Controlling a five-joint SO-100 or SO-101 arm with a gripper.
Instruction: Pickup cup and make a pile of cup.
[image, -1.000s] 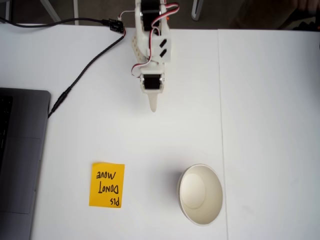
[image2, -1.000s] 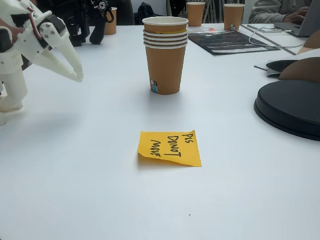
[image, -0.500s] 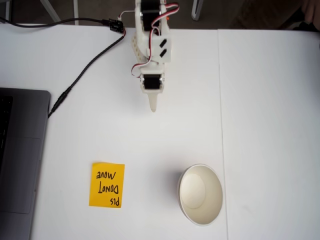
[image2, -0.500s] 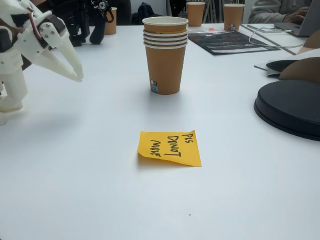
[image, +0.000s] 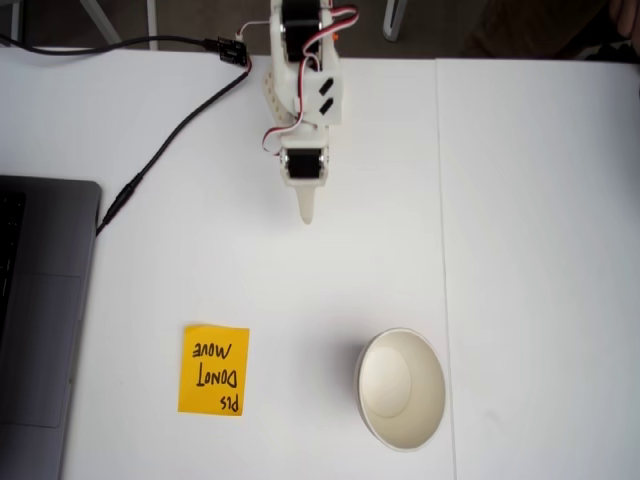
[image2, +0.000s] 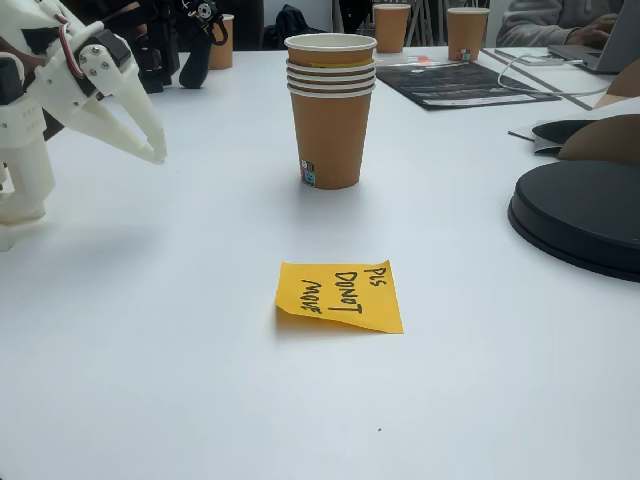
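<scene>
A pile of cups (image: 400, 388) stands upright at the lower middle of the table in a fixed view from above, showing its white inside and round rim. From the side in a fixed view the pile of cups (image2: 330, 110) is brown outside, with several rolled rims stacked at the top. My white gripper (image: 306, 212) points down the table, well short of the pile and a bit to its left. It hangs above the table at the left edge in the side view (image2: 152, 150). Its fingers meet in a point and hold nothing.
An orange sticky note (image: 214, 370) lies left of the pile, in front of it in the side view (image2: 340, 295). A grey laptop (image: 40, 320) and black cable (image: 170, 130) sit at the left. A black round object (image2: 585, 215) lies at the right, more cups (image2: 391, 25) far back.
</scene>
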